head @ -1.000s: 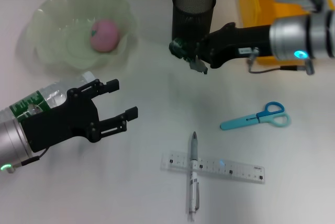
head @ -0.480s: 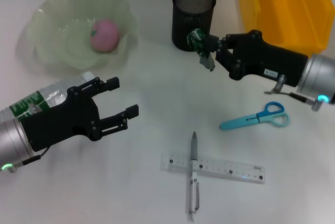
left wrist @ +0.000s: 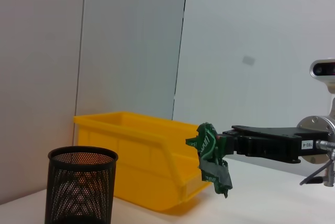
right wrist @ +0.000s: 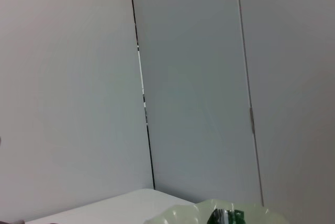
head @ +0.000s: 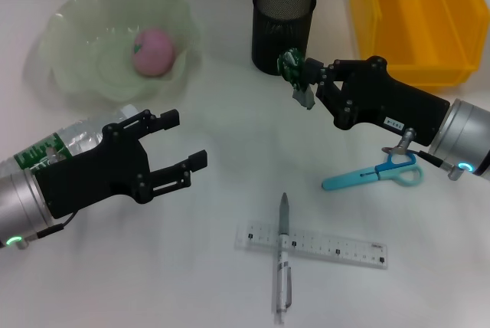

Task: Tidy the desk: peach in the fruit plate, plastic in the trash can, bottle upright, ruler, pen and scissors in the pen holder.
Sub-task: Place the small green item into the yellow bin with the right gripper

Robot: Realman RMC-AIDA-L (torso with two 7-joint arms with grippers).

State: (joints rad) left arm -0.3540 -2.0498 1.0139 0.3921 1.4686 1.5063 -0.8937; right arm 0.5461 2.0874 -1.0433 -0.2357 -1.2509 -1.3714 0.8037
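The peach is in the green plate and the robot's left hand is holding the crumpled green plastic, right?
Not quite. The peach is in the green plate, but the right gripper holds the crumpled green plastic, beside the black pen holder. The left gripper is open and empty. The head view shows it.

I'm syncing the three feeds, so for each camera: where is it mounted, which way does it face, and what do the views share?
Head view: on the head, looking down at the desk; both arms show, left gripper open, right gripper pinching the plastic.
Left wrist view: on the left wrist, level across the desk at the pen holder, yellow bin and right gripper.
Right wrist view: on the right wrist, facing the wall; fruit plate rim below.
Head and left wrist views share the plastic.
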